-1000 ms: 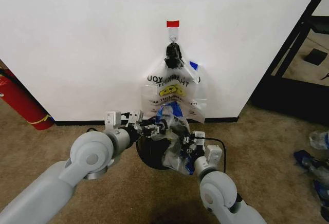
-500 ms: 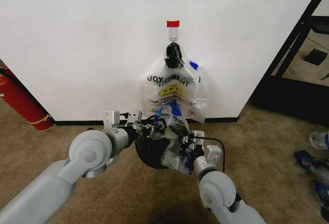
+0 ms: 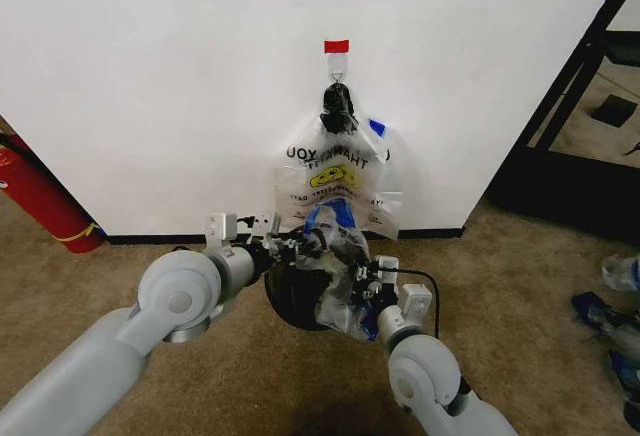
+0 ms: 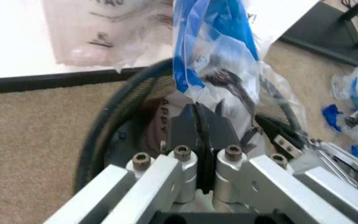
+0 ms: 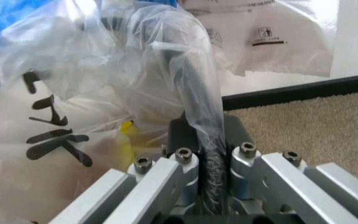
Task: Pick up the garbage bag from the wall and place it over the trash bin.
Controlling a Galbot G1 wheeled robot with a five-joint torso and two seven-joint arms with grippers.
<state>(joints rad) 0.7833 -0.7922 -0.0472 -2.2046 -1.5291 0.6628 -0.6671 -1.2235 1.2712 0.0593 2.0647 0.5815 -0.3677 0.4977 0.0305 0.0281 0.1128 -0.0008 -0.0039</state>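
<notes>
The garbage bag [image 3: 338, 274], clear plastic with black lettering and blue trim, is stretched above the trash bin [image 3: 292, 301], a black mesh basket on the carpet by the wall [image 3: 180, 76]. My left gripper [image 3: 300, 248] is shut on the bag's left side at the bin's rim [image 4: 104, 126]; blue trim [image 4: 213, 42] rises from its shut fingers [image 4: 185, 125]. My right gripper [image 3: 362, 282] is shut on the bag's right side. In the right wrist view its fingers [image 5: 184, 135] pinch bag film [image 5: 135, 56] wrapped over a black bar that looks like the rim.
Matching bags [image 3: 335, 178] hang under a black knot [image 3: 337, 106] from a hook below a red tape strip [image 3: 337, 46]. A red fire extinguisher [image 3: 40, 196] leans at the left. A black frame [image 3: 575, 146] stands at the right, with loose plastic [image 3: 618, 326] on the carpet.
My left gripper has closed on the bag at the bin's rim. The right gripper and the bin have stayed put.
</notes>
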